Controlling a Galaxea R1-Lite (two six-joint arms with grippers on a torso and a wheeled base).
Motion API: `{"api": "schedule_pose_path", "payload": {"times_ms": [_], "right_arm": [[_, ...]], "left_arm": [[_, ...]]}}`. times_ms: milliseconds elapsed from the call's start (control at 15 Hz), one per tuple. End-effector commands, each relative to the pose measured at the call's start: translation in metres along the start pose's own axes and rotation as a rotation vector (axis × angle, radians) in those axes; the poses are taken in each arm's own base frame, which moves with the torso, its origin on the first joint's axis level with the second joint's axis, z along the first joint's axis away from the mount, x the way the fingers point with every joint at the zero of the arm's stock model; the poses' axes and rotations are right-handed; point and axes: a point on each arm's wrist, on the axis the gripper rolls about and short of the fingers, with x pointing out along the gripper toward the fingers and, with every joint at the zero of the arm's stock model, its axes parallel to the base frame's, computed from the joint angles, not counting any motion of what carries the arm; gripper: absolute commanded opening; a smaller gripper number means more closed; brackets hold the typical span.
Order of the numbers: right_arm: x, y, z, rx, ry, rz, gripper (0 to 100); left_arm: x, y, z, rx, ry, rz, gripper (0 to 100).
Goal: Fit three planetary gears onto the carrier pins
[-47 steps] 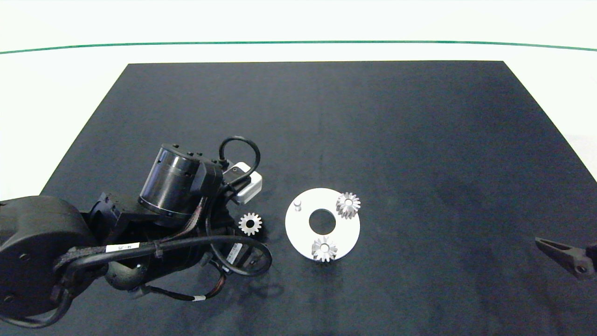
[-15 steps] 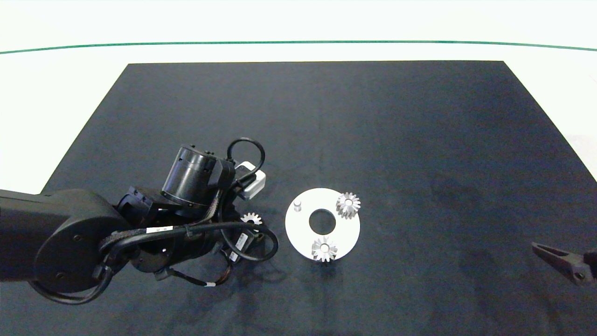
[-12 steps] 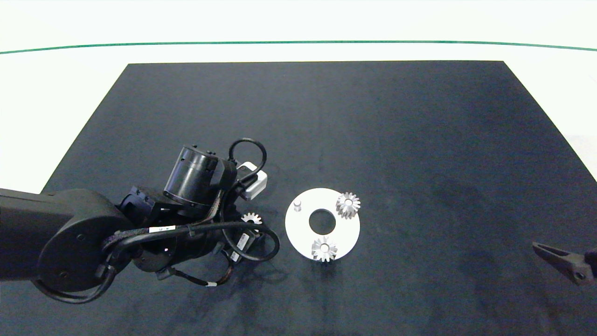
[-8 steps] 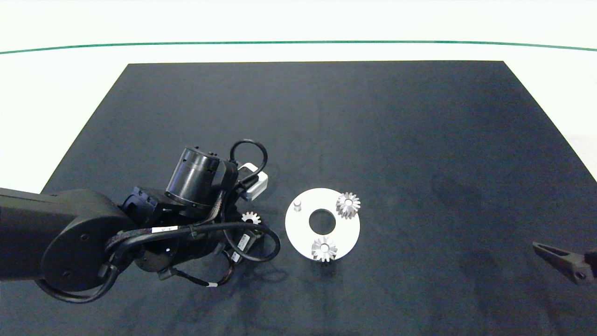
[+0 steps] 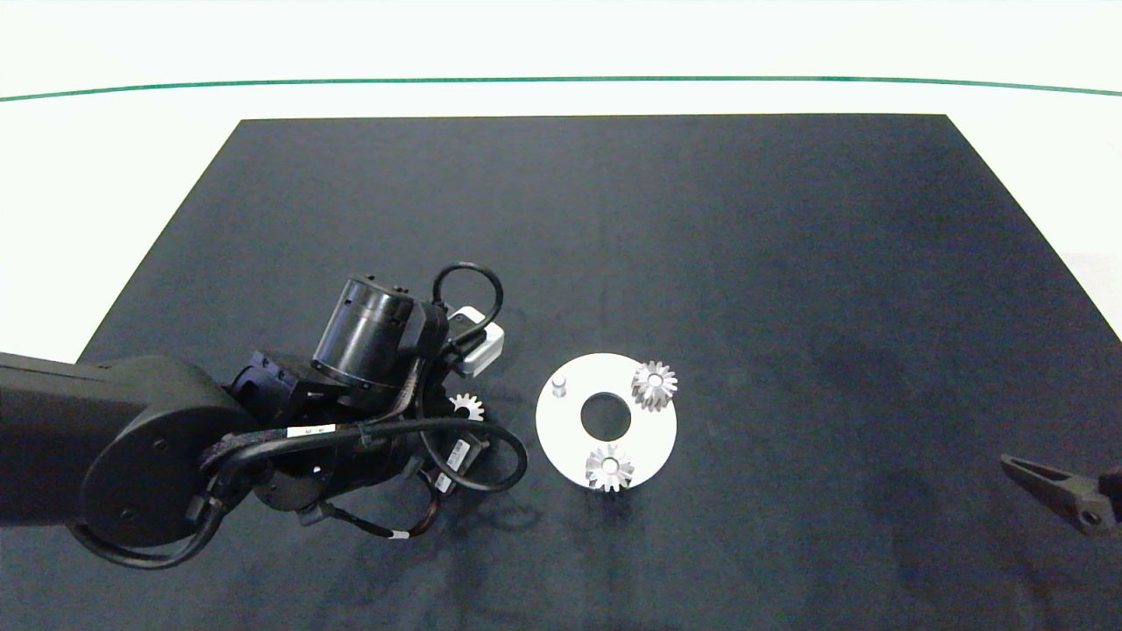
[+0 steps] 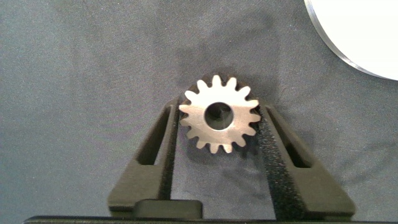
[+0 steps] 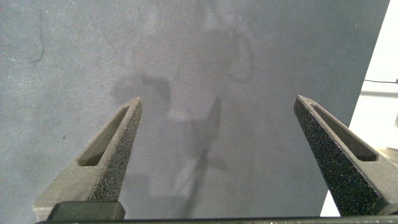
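A small silver planetary gear (image 6: pixel 219 115) sits between the fingers of my left gripper (image 6: pixel 219 112), whose pads touch its teeth on both sides; a shadow lies on the mat beneath it. From above, this gear (image 5: pixel 466 406) peeks out beside the left wrist, just left of the white disc (image 5: pixel 653 434). Two more gears (image 5: pixel 655 384) (image 5: pixel 609 466) sit on carrier pins at the disc's far right and near side. The third pin (image 5: pixel 559 386), at the disc's far left, is bare. My right gripper (image 7: pixel 217 102) is open over bare mat at the right edge.
A black mat (image 5: pixel 614 219) covers the table, with white tabletop and a green line (image 5: pixel 561 79) beyond it. The disc's rim (image 6: pixel 367 37) shows close to the held gear in the left wrist view. The left arm's cables (image 5: pixel 491 456) loop near the disc.
The left arm has reached further over the mat and its fingers now bracket the loose gear, which has shifted slightly away from its earlier spot. The right gripper has barely moved.
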Motion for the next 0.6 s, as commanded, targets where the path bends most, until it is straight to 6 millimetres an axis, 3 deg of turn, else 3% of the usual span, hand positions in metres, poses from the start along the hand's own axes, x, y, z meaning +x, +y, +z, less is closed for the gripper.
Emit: {"api": "schedule_pose_path", "payload": {"times_ms": [67,600], "right_arm": [[0.0003,0.0003,-0.0002,-0.004,0.003,-0.001,100],[0.0016,0.0009,-0.0004,-0.006,0.009,0.0,100]], "left_arm": [[0.0,0.0001,-0.0001,0.001,-0.001,0.002,40],[-0.0005,-0.0003,-0.0006,0.007,0.002,0.0,23]]}}
